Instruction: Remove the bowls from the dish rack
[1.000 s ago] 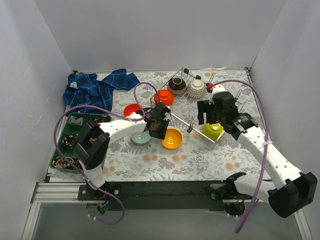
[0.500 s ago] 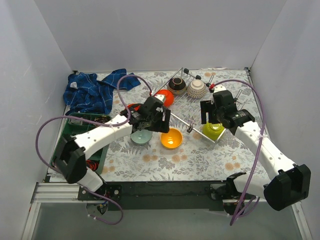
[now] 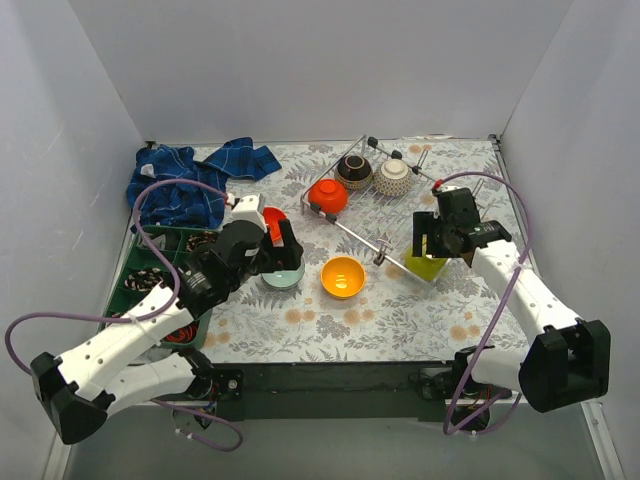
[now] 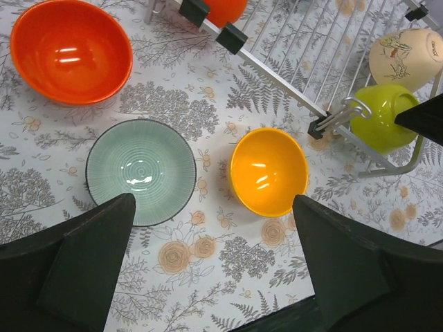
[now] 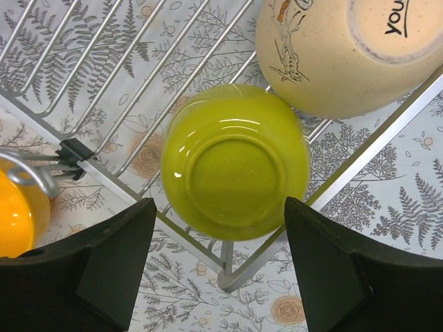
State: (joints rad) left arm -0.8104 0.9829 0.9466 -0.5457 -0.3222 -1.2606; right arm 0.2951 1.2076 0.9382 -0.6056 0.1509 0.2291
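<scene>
The silver dish rack (image 3: 345,228) holds a red-orange bowl (image 3: 327,195), a dark brown bowl (image 3: 354,170), a patterned bowl (image 3: 392,177), a beige bowl (image 5: 360,48) and an upside-down lime green bowl (image 5: 235,162) in its near corner. On the cloth stand a yellow-orange bowl (image 4: 268,171), a pale mint bowl (image 4: 140,169) and a second red-orange bowl (image 4: 70,50). My left gripper (image 4: 214,263) hangs open and empty above the mint and yellow-orange bowls. My right gripper (image 5: 221,263) is open just above the lime green bowl, a finger on each side of it.
A crumpled blue cloth (image 3: 195,180) lies at the back left. A green compartment tray (image 3: 135,290) with small items sits by the left edge, under my left arm. White walls close in the back and both sides.
My left gripper has opened wide and drawn back to the left, away from the yellow-orange bowl, which stays on the cloth. My right gripper has moved nearer, over the lime green bowl.
</scene>
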